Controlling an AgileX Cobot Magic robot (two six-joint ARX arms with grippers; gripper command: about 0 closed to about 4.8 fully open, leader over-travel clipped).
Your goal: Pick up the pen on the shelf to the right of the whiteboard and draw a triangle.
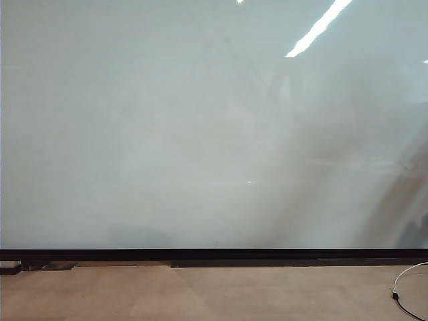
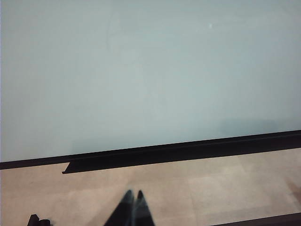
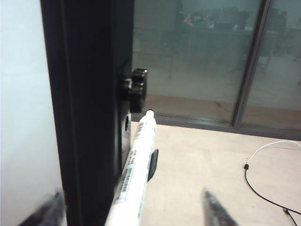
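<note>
much is cut off for us. in the right wrist view the pen (image 3: 136, 165) runs out of frame at its lower end, and only the blurred tips of the right tool (image 3: 129, 209) show, one finger (image 3: 47, 209) before the whiteboard (image 3: 23, 94), the other (image 3: 214, 209) over the floor (image 3: 197, 165). the exterior view shows neither arm and neither tool, only the whiteboard (image 1: 200, 134) with ceiling-light glare, its black lower strip (image 1: 214, 254) and the beige floor (image 1: 200, 294). we can make out no drawn line on the board.

the right tool stands wide, its fingers well apart on either side of the pen, not touching it as far as we can see. the pen leans just beside the board's black side frame (image 3: 89, 108), white barrel with dark print, a black clip on its side, near a black knob (image 3: 134, 89).

the left tool (image 2: 131, 195) shows as two dark fingertips pressed together, holding nothing, above the floor before the whiteboard (image 2: 141, 70).

behind the pen we see glass partitions (image 3: 202, 61) and a white and black cable (image 3: 268, 174) on the floor.
</note>
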